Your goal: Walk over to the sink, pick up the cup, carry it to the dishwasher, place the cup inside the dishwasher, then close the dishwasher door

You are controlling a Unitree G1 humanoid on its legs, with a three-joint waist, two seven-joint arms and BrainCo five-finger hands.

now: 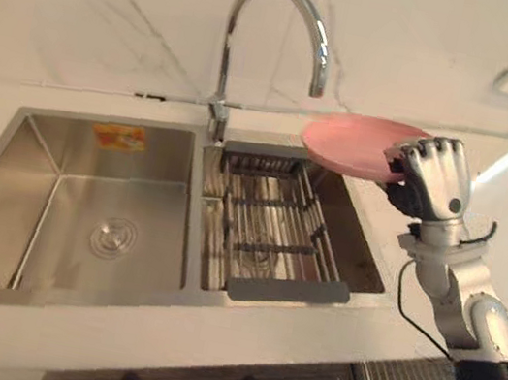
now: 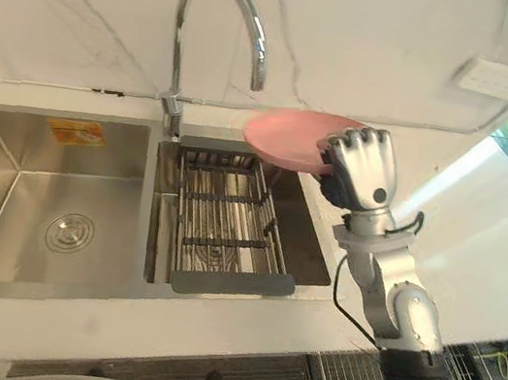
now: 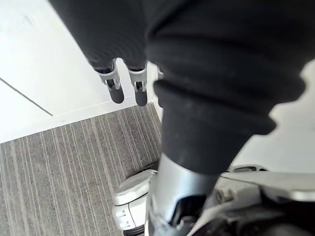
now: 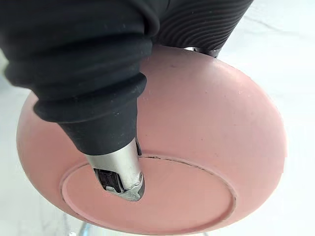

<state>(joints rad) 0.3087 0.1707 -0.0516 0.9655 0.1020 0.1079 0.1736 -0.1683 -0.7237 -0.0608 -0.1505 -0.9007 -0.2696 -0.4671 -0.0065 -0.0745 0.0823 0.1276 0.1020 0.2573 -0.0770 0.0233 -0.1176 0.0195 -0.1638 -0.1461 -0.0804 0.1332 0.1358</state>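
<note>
Pinching one pink bowl [image 1: 346, 143] in right hand [image 1: 438, 178] near surface's back edge, beside one faucet [image 1: 225, 57], over one drain rack [image 1: 288, 290]; two basins [image 1: 88, 181]. Left hand [image 3: 115, 83] hanging slack, fingers straight.

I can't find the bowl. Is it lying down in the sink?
No, the right hand holds the pink bowl up in the air, off the sink.
</note>
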